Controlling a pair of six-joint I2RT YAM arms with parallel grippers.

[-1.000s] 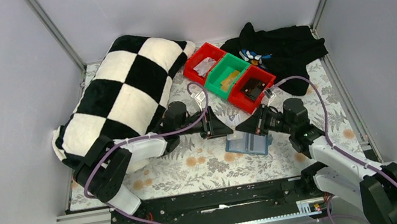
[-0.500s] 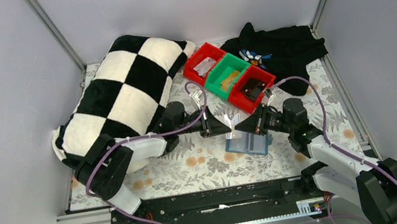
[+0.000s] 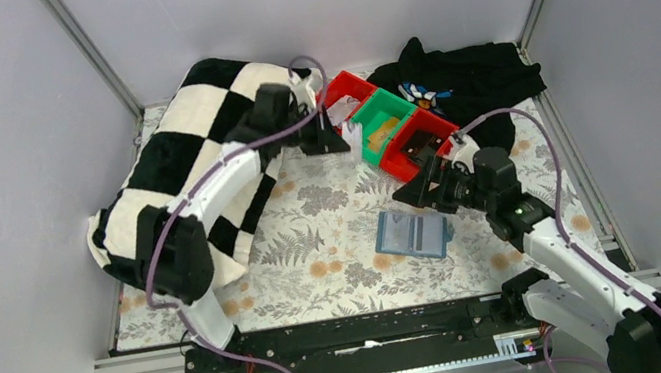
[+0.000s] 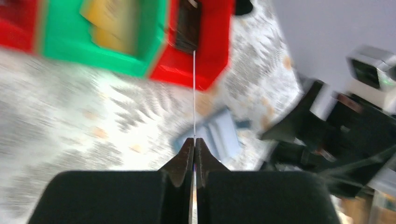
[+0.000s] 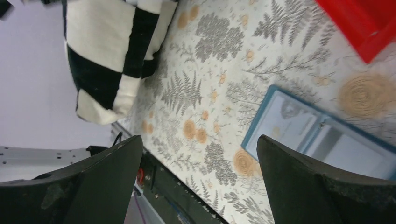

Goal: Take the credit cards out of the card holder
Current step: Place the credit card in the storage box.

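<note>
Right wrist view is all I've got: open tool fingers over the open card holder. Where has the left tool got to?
Observer: The left tool is at the back, beside the green bin, at the edge of the checkered pillow.
Operator: Is it carrying anything?
Observer: Yes. The left wrist view shows it shut on a thin credit card, seen edge-on.
Operator: Anything in that green bin?
Observer: Yellowish flat pieces lie in it. I can't tell what they are.
</note>
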